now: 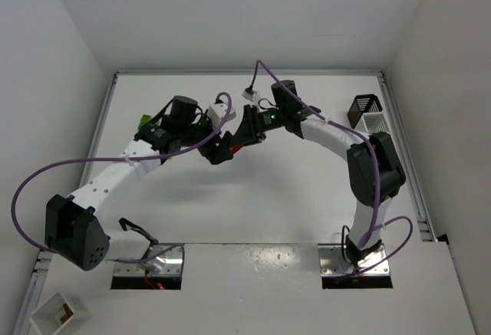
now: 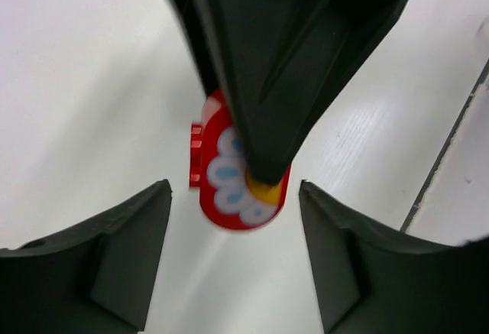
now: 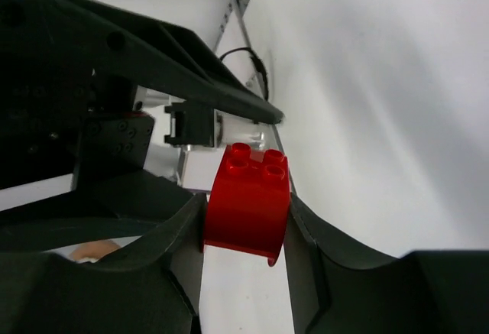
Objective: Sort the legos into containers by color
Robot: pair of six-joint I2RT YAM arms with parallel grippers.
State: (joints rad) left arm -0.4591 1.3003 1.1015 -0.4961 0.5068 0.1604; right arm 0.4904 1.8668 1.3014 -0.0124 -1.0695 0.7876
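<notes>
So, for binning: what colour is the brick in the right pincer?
Red; the brick shows best from the right wrist.

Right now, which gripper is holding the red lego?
The right gripper: its fingers press both sides of the red lego. The left gripper stands open, fingers clear of it.

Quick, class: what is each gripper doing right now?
Left gripper: open, holding nothing.
Right gripper: closed on a red plastic lego brick.
</notes>
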